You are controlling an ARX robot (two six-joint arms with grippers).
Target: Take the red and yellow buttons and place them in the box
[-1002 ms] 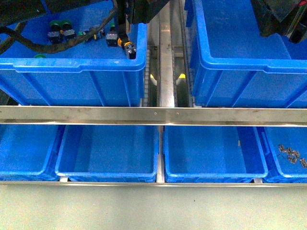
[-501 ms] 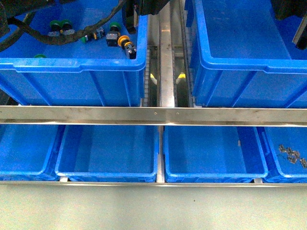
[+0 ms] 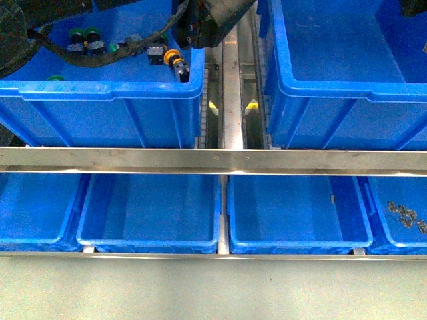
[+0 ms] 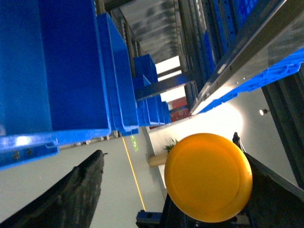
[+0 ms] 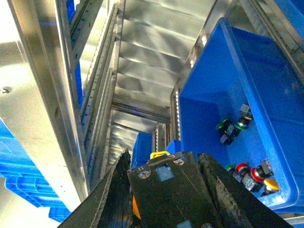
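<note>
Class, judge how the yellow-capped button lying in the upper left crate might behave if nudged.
The yellow-capped button lies on its side; its round cap would probably let it roll. It looks small and rigid, likely light. The crate wall beside it should stop it.

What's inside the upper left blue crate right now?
The upper left crate holds several push-button switches: green-capped ones near the back and a yellow-capped one by the right wall. A black cable and the right arm cover part of the floor, so more may be hidden.

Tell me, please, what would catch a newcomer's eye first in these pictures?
Probably the round yellow mushroom cap filling the left wrist view, held in the left gripper. Next, the deep blue plastic crate at upper left in the front view, with green-capped and yellow-capped switches inside.
</note>
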